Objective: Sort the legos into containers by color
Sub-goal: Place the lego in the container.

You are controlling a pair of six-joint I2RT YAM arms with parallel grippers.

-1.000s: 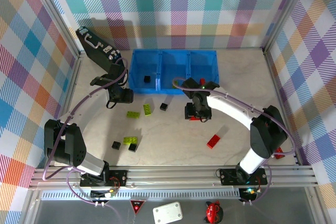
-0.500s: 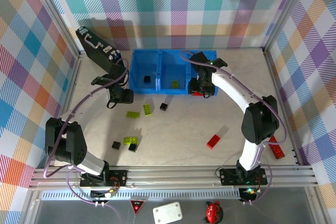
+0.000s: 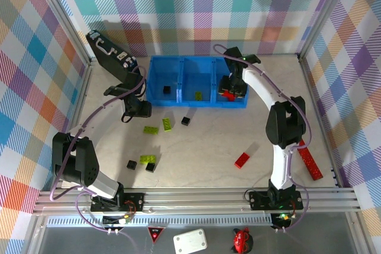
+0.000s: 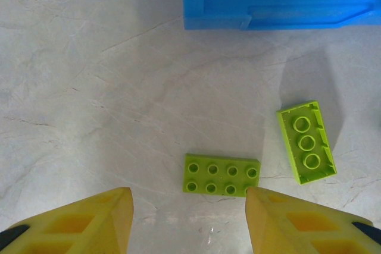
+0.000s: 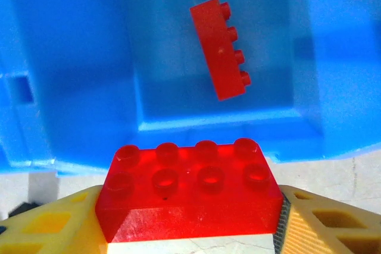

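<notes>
No text, number or brand can be read in any view. The studs of the red brick [image 5: 189, 191] clamped between the fingers of the right gripper [image 5: 189, 221] bear no legible lettering. Pale patches on the black case [image 3: 110, 55] and a triangular mark [image 3: 156, 234] on the near panel are too small to read.

Black case [image 3: 110, 52] at far-left corner; white box [image 3: 190, 241] on near side of rail [image 3: 196, 197].
</notes>
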